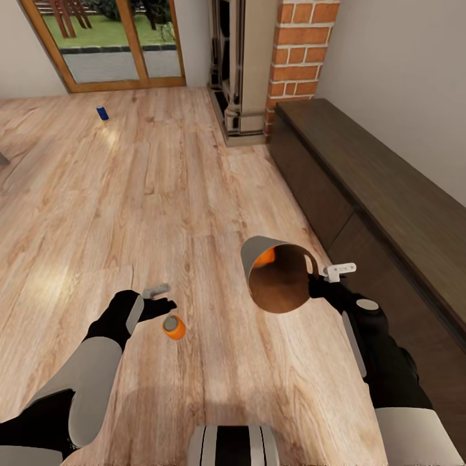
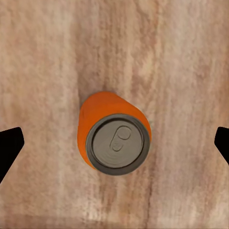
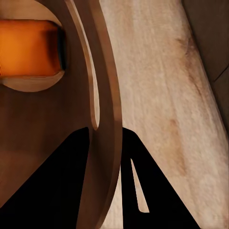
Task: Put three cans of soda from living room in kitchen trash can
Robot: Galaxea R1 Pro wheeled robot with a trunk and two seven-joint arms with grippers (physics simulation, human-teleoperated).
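An orange can of soda (image 1: 173,327) stands upright on the wood floor just right of my left gripper (image 1: 162,298). In the left wrist view this can (image 2: 114,136) lies straight below the open left gripper (image 2: 114,143), its fingertips (image 2: 9,148) wide apart on either side. My right gripper (image 1: 323,277) is shut on the rim of the tash can (image 1: 279,275), which is held tilted above the floor with its mouth toward me. A second orange can (image 1: 264,257) lies inside it, also seen as the can (image 3: 28,47) past the rim (image 3: 102,95). A dark blue can (image 1: 102,112) stands far off on the floor.
A long dark low cabinet (image 1: 369,188) runs along the right wall. A red-brick fireplace (image 1: 301,52) stands at the back, with wood-framed glass doors (image 1: 110,39) to its left. Open wood floor (image 1: 162,194) stretches between me and the blue can.
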